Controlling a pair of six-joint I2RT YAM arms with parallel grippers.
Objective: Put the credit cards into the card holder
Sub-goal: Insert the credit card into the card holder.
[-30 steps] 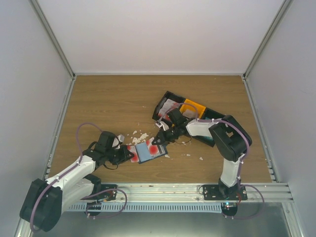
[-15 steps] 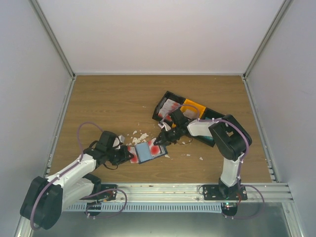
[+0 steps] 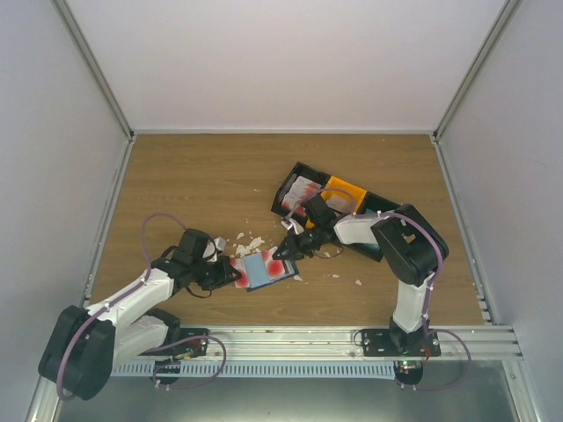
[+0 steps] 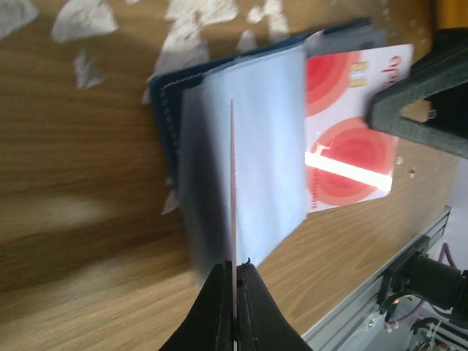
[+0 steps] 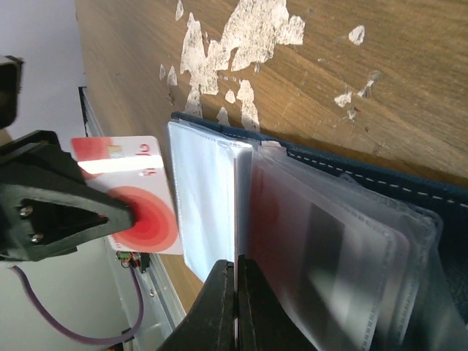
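Flanking the card holder (image 3: pixel 256 269) near the front of the table (image 3: pixel 176 185), my left gripper (image 3: pixel 230 273) and right gripper (image 3: pixel 286 251) meet it from opposite ends in the overhead view. Holder and cards form one strip running across the table from gripper to gripper, so neither arm is nearer; both touch it. Red print shows at each end of the holder's blue-grey inside, which I read as two credit cards (image 3: pixel 280 263) and one holder. White scraps (image 3: pixel 247 242) are scattered just behind it. The black and orange tray boxes (image 3: pixel 339 198) sit beyond the right gripper.

Left wrist view: my fingers (image 4: pixel 217 307) are pinched on a thin stiff sheet seen edge-on, lying along the gripper's axis over the holder. I judge it a card, without certainty. One red-and-white card (image 4: pixel 351 139) pokes out on the far side, its outer edge at the right gripper.

Right wrist view: these fingers (image 5: pixel 252 307) are also closed on a thin edge, which I take for a red-and-white credit card. One card (image 5: pixel 146 208) juts from the opposite end, overlapped by the left gripper. Any push, I judge, must run along that strip into a sleeve mouth.
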